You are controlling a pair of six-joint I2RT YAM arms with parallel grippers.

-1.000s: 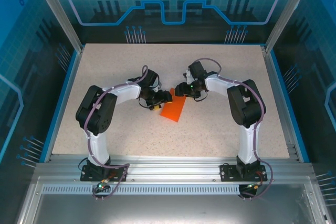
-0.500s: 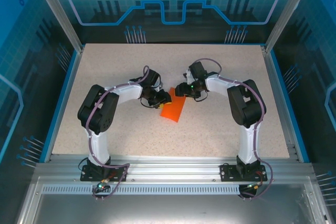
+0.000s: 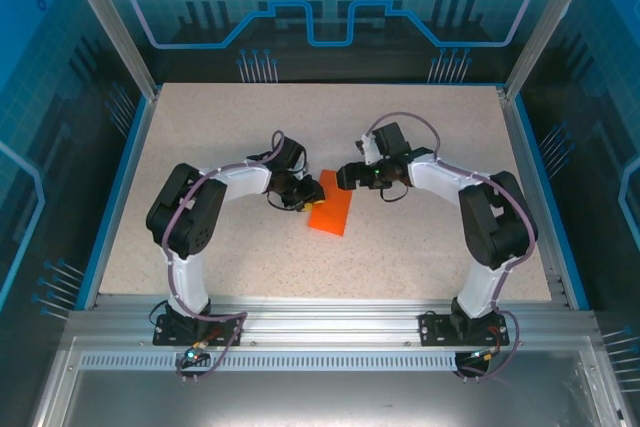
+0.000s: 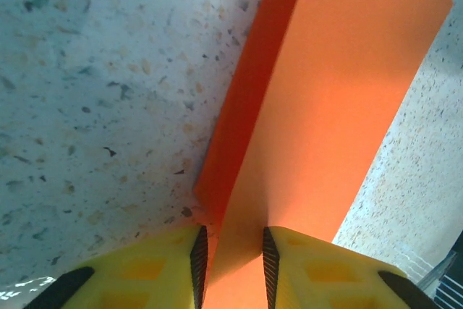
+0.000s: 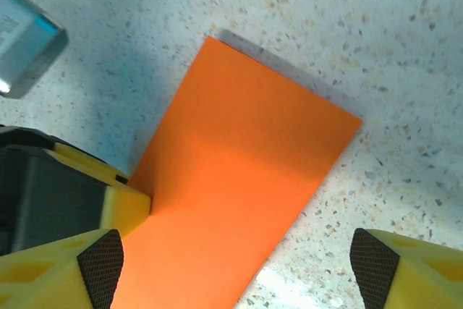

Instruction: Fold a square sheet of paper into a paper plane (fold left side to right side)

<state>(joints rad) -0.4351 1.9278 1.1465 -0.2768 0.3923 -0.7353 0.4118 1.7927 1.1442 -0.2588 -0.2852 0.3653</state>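
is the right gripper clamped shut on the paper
No: in the right wrist view the right gripper has its fingers spread wide apart above the paper.

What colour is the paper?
The paper is plain orange-red, and it shows best in the right wrist view.

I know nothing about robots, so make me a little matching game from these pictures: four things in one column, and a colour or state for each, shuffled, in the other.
Things
1. left gripper
2. right gripper
3. sheet of paper
4. table

Colours or states
A. speckled beige
B. jaws spread wide, gripping nothing
C. orange, folded over into a rectangle
D. partly open at the paper's edge

Pairs: 1-D, 2-B, 3-C, 4-A
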